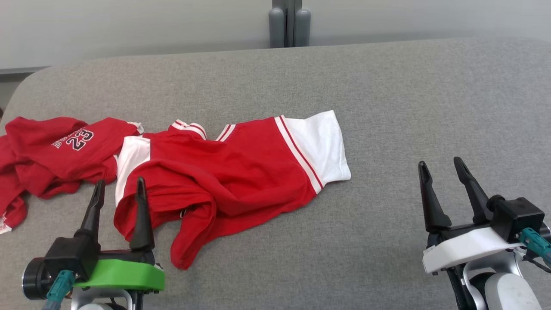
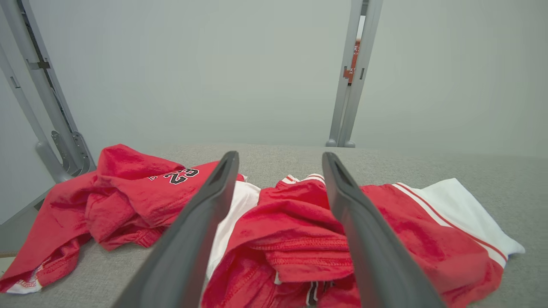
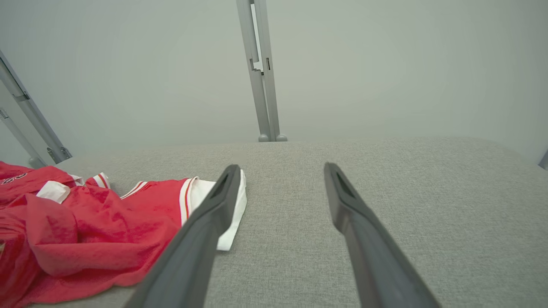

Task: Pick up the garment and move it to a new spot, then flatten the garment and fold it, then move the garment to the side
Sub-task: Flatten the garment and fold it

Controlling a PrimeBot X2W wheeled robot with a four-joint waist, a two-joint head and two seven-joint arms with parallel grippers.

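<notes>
Red-and-white jersey (image 1: 232, 168) lies crumpled on the grey padded surface (image 1: 387, 94), directly ahead of the left gripper (image 1: 120, 183), whose jaws stand wide apart above its near edge and hold nothing. Left of that gripper sits a second red shirt (image 1: 64, 148) printed 23. The right gripper (image 1: 440, 164), jaws spread and empty, has the jersey well off to its left.

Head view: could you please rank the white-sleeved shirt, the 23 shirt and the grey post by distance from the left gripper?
1. White-sleeved shirt, right at the left gripper.
2. 23 shirt, to its left and ahead.
3. Grey post, far back, centre.
</notes>
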